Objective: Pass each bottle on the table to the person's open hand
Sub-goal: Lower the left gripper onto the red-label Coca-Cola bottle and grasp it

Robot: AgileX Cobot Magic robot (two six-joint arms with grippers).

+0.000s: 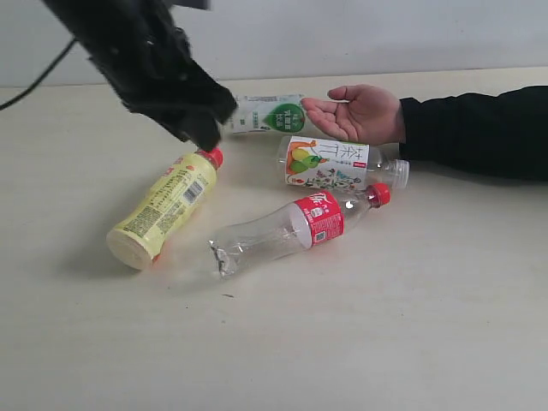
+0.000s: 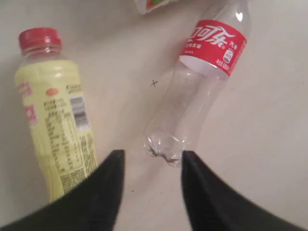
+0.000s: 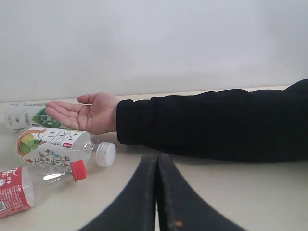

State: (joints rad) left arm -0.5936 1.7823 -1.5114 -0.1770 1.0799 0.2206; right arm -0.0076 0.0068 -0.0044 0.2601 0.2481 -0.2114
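Yellow bottle [image 1: 167, 205] with a red cap lies on its side at the left of the counter [image 1: 411, 342], cap toward the back. Over that cap hangs the left end effector [image 2: 152, 158], its jaws moderately apart with nothing between them. Near the middle lies the clear bottle with the red label [image 1: 287, 231], crumpled base toward the yellow one. Behind it lie the white bottle with a green leaf label [image 1: 267, 115] and the fruit-label bottle [image 1: 330, 164], both just beside the person's open hand [image 1: 360, 113], palm up. The right end effector [image 3: 156, 161] has its jaws pressed together, empty, well away from the black sleeve [image 3: 216, 120].
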